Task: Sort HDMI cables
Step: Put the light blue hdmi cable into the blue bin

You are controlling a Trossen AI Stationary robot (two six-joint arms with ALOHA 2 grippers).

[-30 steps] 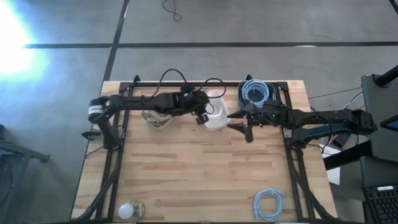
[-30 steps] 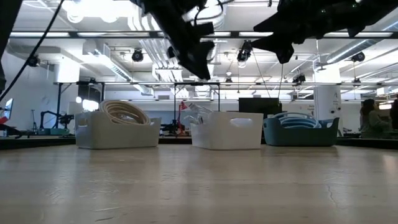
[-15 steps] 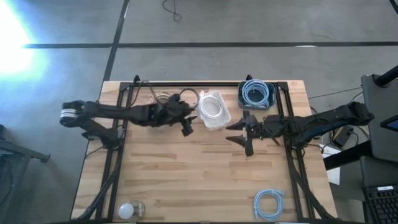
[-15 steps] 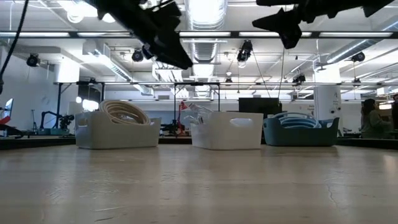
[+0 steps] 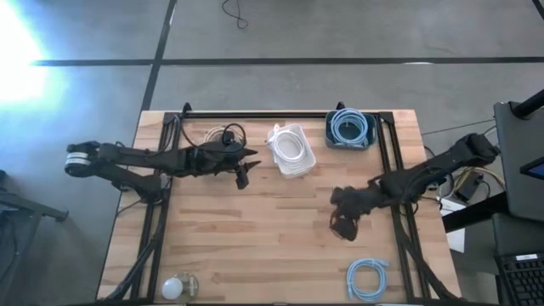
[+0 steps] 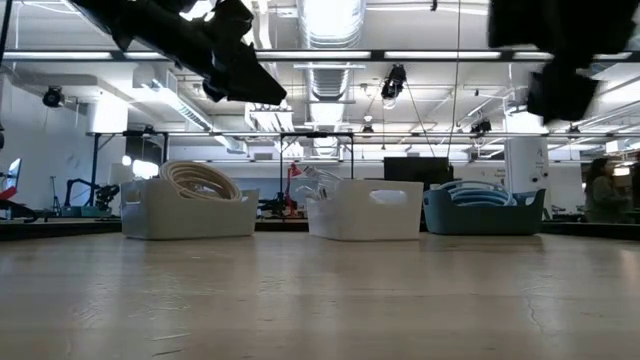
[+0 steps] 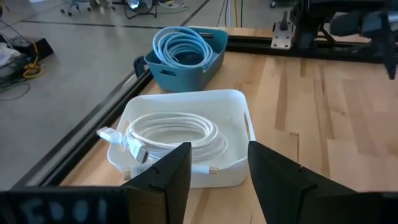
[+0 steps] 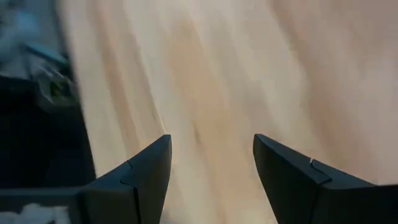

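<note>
High view: wooden table with three bins along its far edge.
Beige bin: near the far left corner, tan cable coil heaped above its rim.
White bin: middle of the far edge, white cable coil lying inside.
Blue bin: near the far right corner, light blue cable coil inside.
Loose blue cable coil: flat on the table at the near edge, toward the near right corner.
White ball: near left corner.
Left gripper: above the table between beige and white bins, jaws spread, empty, white bin straight ahead in the left wrist view.
Right gripper: over the right half of the table, between far-edge bins and loose blue coil, jaws spread, empty, bare wood below.
</note>
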